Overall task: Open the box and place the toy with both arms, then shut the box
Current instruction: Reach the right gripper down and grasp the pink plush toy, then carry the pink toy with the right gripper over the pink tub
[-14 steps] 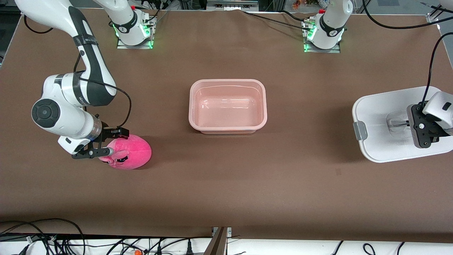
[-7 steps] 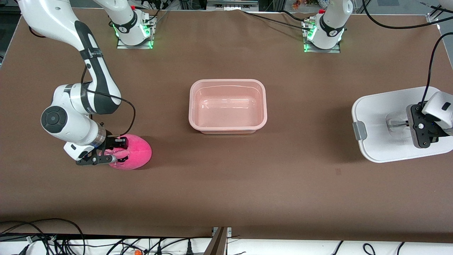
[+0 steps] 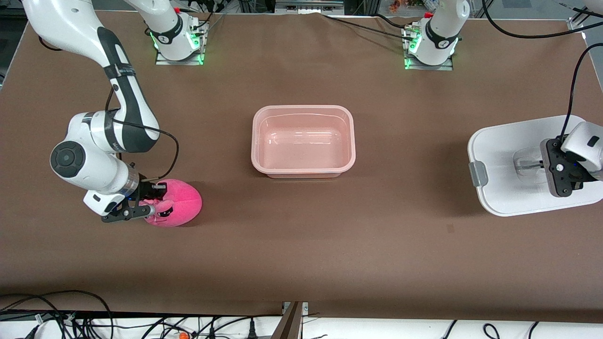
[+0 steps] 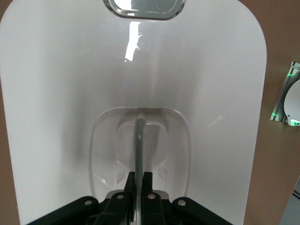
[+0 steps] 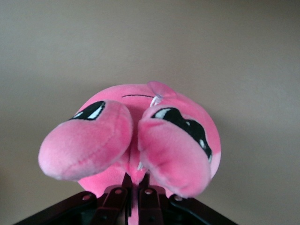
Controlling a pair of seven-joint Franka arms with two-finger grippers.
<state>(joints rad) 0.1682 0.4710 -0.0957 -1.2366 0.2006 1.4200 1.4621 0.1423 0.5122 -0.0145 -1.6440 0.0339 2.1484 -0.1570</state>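
Note:
The box (image 3: 256, 141), a translucent pinkish tub, stands open with nothing in it at the middle of the table. Its white lid (image 3: 499, 141) is at the left arm's end, and my left gripper (image 3: 541, 165) is shut on the thin handle bar (image 4: 139, 140) in the lid's recess (image 4: 108, 154). The hot-pink plush toy (image 3: 181, 201) lies on the table toward the right arm's end, nearer the camera than the box. My right gripper (image 3: 153, 203) is shut on the toy's face side. In the right wrist view the plush (image 5: 140, 136) bulges to either side of the right gripper (image 5: 136, 180).
A grey clip (image 3: 478, 173) sits on the lid's edge facing the box. The arm bases with green lights (image 3: 178, 42) (image 3: 429, 44) stand along the back. Cables (image 3: 94, 320) run below the table's front edge. Brown cloth lies between toy, box and lid.
My right gripper has closed from open onto the toy and pinched the plush. The right arm shifted slightly. The left gripper and the lid have not moved.

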